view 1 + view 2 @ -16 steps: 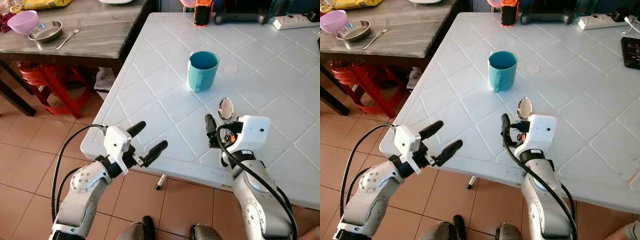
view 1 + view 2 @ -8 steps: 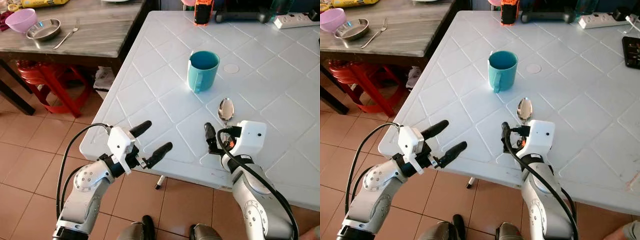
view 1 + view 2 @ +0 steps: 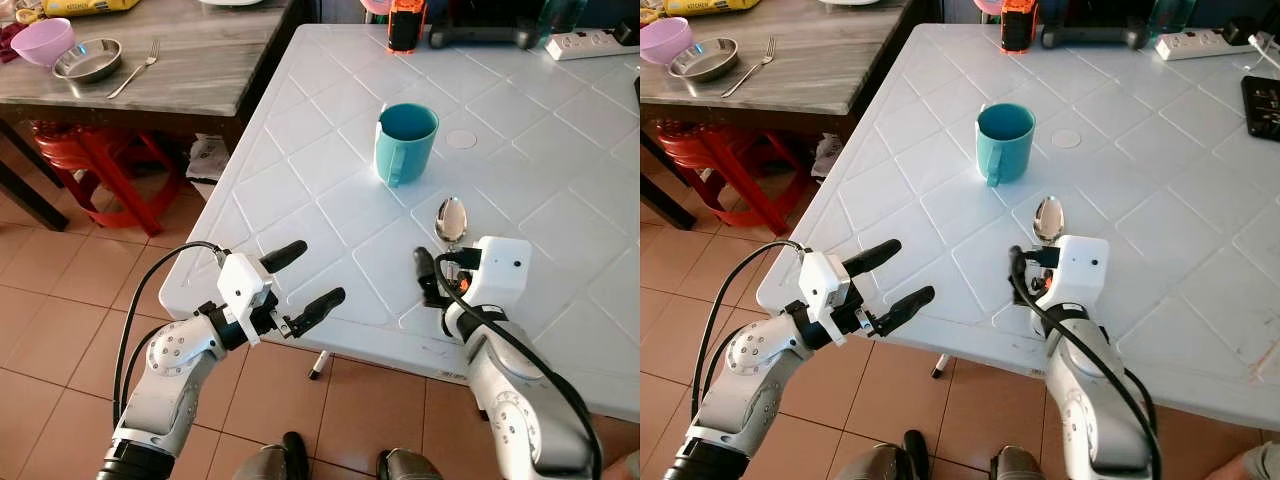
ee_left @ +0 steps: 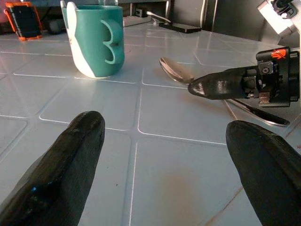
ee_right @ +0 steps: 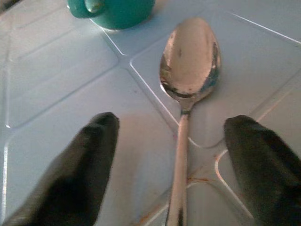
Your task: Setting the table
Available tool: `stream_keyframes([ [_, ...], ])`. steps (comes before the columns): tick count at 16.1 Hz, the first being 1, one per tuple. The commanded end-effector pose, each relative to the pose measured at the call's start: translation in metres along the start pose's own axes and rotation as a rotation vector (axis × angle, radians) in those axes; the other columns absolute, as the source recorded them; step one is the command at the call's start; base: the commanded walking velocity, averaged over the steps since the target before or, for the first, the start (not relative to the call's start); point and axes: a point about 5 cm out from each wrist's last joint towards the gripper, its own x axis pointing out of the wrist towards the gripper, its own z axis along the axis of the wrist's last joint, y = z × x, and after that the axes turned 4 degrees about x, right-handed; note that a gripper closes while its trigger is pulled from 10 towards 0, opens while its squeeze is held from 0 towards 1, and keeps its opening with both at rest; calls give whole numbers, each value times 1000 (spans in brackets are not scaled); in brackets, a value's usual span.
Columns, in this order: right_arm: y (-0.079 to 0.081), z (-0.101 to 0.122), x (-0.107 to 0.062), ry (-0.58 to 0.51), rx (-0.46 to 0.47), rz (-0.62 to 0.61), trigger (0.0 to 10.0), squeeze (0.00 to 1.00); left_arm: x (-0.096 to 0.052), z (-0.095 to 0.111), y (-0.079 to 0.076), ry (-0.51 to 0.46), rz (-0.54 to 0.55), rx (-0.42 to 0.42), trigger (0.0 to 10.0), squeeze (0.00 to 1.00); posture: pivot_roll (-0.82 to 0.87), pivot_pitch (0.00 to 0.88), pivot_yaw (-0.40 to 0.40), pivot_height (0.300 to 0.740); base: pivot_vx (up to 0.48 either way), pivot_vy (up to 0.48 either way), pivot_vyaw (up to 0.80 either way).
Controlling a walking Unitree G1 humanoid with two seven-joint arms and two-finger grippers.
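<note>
Left to right: a grey wooden table (image 3: 200,60) carries a pink bowl (image 3: 45,42), a steel dish (image 3: 88,58) and a fork (image 3: 135,68), with a red stool (image 3: 95,160) beneath it on the tiled floor (image 3: 60,300). The left gripper (image 3: 300,282) hangs at the near edge of the white table (image 3: 300,200), fingers spread apart and holding nothing. A teal mug (image 3: 405,141) stands upright further in. The spoon (image 3: 451,218) lies flat just right of and nearer than the mug, long axis running toward the robot, bowl end pointing away; its handle is hidden under the right gripper (image 5: 176,155), whose fingers stand apart on either side of the handle without touching it. At the far edge, an orange-and-black object (image 3: 405,22) and a power strip (image 3: 590,42) are cut off.
</note>
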Motion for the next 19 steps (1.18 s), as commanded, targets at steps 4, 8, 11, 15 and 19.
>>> stream_keyframes([
  [4, -8, -39, -4, 255, -27, -4, 471, 0, -4, -4, -1, 14, -12, 17, 10000, 0, -180, 237, 94, 740, 0, 0, 0],
  [8, -10, -45, -6, 305, -29, -21, 0, 0, -3, -5, -1, 13, -13, 16, 10000, 0, -179, 237, 96, 740, 0, 0, 0],
  [11, -14, -48, -7, 324, -42, -34, 0, 0, -3, -5, -2, 15, -16, 18, 10000, 0, -179, 235, 99, 740, 0, 0, 0],
  [15, -15, -52, -9, 340, -63, -35, 0, 0, -4, -6, -3, 19, -15, 17, 10000, 0, -178, 235, 102, 740, 0, 0, 0],
  [19, -15, -53, -10, 341, -88, -32, 0, 0, -3, -6, -4, 16, -15, 17, 10000, 0, -180, 234, 103, 740, 0, 0, 0],
])
